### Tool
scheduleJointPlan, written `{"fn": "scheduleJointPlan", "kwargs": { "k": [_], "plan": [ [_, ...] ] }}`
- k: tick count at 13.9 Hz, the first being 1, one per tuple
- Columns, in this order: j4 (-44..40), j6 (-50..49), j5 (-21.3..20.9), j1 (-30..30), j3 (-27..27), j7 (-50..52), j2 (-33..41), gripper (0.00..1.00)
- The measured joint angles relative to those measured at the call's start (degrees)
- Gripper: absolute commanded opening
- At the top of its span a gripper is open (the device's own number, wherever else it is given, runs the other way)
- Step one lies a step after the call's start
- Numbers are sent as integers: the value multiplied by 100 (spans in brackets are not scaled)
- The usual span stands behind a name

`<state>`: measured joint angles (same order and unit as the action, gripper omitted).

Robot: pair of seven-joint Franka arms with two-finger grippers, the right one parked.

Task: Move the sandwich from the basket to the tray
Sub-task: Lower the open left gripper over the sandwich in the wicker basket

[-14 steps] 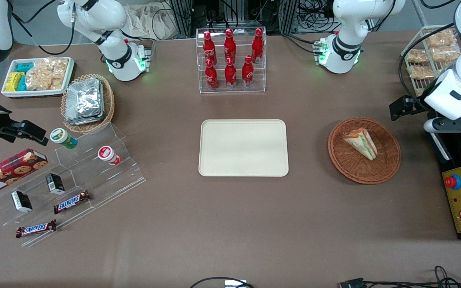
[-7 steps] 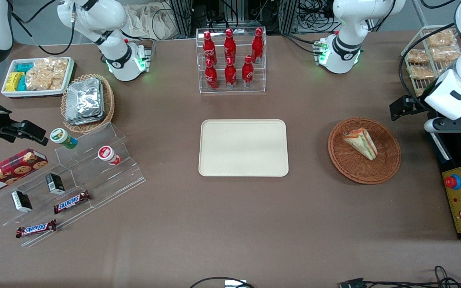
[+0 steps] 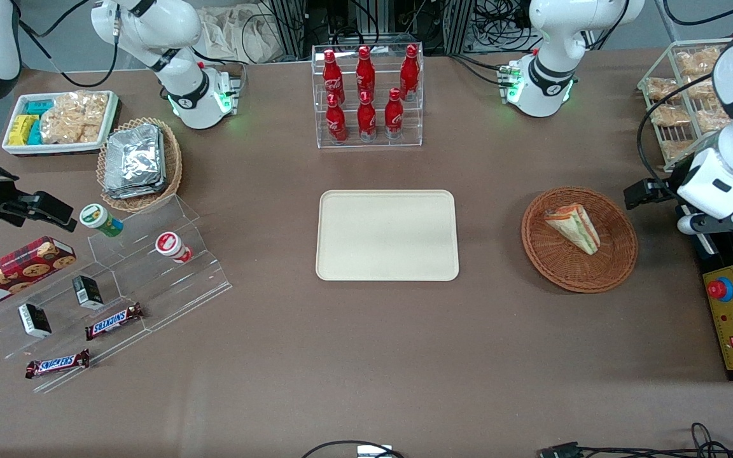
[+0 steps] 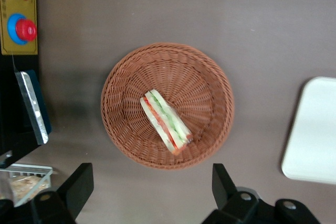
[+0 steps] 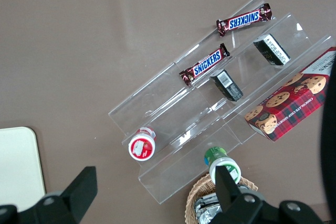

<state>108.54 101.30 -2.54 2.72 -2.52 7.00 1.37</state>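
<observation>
Brown tabletop [image 3: 366, 356] fills your front view nearest the camera, bare apart from what sits at the parked arm's end: two Snickers bars [image 3: 58, 363] on a clear acrylic step rack [image 3: 118, 286], with two small dark boxes [image 3: 34, 319] and a red cookie box [image 3: 13, 272] a little farther from the camera. On the rack's upper steps you see a red-lidded cup [image 3: 172, 246] and a green-lidded cup [image 3: 100, 219]. At the working arm's end, a yellow control panel with a red button [image 3: 732, 312] lies along the table edge.

Farther on, the tray [image 3: 387, 235] lies flat at the table's centre with nothing on it. The basket [image 3: 579, 238] sits well apart from it toward the working arm's end, and the sandwich [image 3: 573, 226] lies inside the basket, on its side with the filling stripes showing. Nothing stands between basket and tray.

Your gripper [image 4: 152, 195] hangs high above the table just beside the basket, empty, its fingers [image 4: 79, 182] spread wide; in the wrist view they frame the basket [image 4: 167, 106] and the sandwich [image 4: 165, 121] without touching either.

Farther still you have a foil-packet basket [image 3: 139, 162] and a white snack tray [image 3: 58, 121] toward the parked arm's end, a clear rack of red bottles [image 3: 366, 95] in the middle, and a wire rack of bagged snacks [image 3: 678, 102] toward the working arm's end.
</observation>
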Motion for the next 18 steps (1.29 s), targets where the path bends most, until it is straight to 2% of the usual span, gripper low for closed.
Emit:
{"fn": "scheduleJointPlan", "kwargs": {
  "k": [4,11,18],
  "plan": [
    [1344,1093,1,-2,49,742,419,100],
    [2906,2821,1,-4,48,1853,517,100],
    [3812,4333,2,-32,19,2478,211,100]
  ]
}}
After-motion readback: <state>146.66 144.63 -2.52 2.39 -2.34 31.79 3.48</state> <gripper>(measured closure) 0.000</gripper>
